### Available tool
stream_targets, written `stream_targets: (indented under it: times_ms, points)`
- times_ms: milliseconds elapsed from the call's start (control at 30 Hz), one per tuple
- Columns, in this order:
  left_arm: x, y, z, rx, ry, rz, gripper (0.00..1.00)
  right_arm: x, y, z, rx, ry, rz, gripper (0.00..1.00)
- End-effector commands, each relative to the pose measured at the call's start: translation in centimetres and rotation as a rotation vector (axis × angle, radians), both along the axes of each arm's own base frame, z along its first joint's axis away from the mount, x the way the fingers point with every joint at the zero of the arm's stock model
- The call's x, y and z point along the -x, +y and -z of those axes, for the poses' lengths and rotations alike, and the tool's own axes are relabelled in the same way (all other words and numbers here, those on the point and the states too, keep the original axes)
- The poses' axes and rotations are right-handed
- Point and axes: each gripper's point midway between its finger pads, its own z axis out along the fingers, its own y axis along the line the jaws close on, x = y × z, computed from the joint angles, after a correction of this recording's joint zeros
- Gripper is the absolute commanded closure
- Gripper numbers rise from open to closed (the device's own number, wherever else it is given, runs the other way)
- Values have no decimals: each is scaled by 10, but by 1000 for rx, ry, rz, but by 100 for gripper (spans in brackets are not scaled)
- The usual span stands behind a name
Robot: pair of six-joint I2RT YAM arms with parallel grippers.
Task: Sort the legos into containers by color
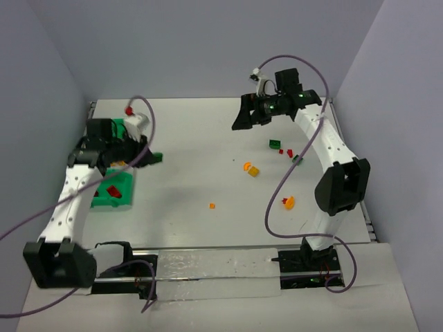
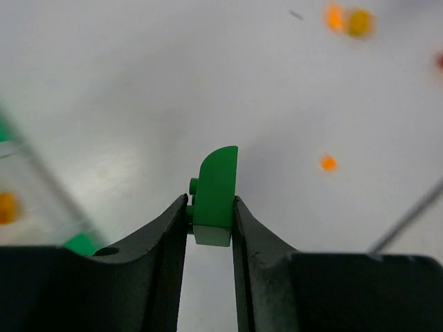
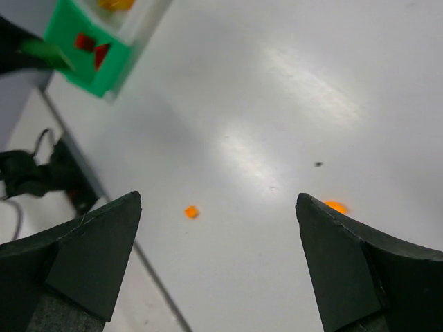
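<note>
Grip first: the left claw [image 2: 210,207] is clenched on a small green plastic brick with a rounded top [image 2: 219,176]. It pinches the brick by its flat sides, studs turned sideways and the curved end poking past the tips, clear above the white worktop [image 2: 138,83]. From above, this claw hangs just beside the row of three joined open-topped plastic bins [image 1: 104,205], two bright green with a whitish one between, on their right side. The nearest bin holds red pieces and the middle one shows something orange. The green brick probably belongs in the far bin, though the arm hides most of it.

The right claw [image 3: 218,232] is released, its jaws spread wide with nothing between them, raised over the far right of the worktop. Scattered nearby lie two loose green bricks [image 1: 275,144], two tiny red bricks [image 1: 285,152] and several orange-yellow bricks [image 1: 252,168]. The wide spread suits dropping over one of these next.
</note>
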Motion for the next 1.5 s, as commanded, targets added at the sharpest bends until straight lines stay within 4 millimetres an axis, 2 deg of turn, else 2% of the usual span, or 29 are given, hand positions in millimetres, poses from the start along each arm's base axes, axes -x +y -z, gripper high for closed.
stream_targets:
  times_ms: [0, 33, 100, 167, 267, 400, 633, 900, 967, 1067, 1233, 1467]
  points:
    - [-90, 93, -37, 7, -11, -422, 100, -24, -46, -18, 206, -261, 209, 0]
    - [-104, 116, -26, -3, 29, -478, 100, -24, -51, -16, 229, -274, 219, 0]
    - [-124, 146, -21, -45, 49, -567, 100, -25, -62, -14, 279, -310, 248, 0]
    - [-147, 174, -25, -76, 66, -634, 100, -23, -69, 0, 325, -304, 257, 0]
    - [-172, 201, -4, -117, 119, -692, 100, -23, -77, 11, 365, -306, 263, 0]
    - [-192, 223, 5, -184, 104, -748, 100, -25, -84, 20, 402, -312, 273, 0]
    - [-206, 243, 41, -251, 148, -806, 98, -35, -96, 36, 462, -297, 289, 0]
    - [-225, 248, 62, -255, 158, -813, 79, -43, -109, 62, 554, -272, 263, 0]
    - [-228, 247, 63, -253, 157, -809, 64, -46, -113, 72, 589, -255, 258, 1]
    - [-229, 247, 64, -254, 156, -812, 47, -50, -119, 84, 627, -216, 269, 2]
    - [-230, 246, 59, -249, 145, -813, 38, -51, -121, 103, 653, -143, 292, 4]
    - [-232, 236, 42, -222, 108, -818, 35, -77, -153, 130, 731, -22, 492, 1]
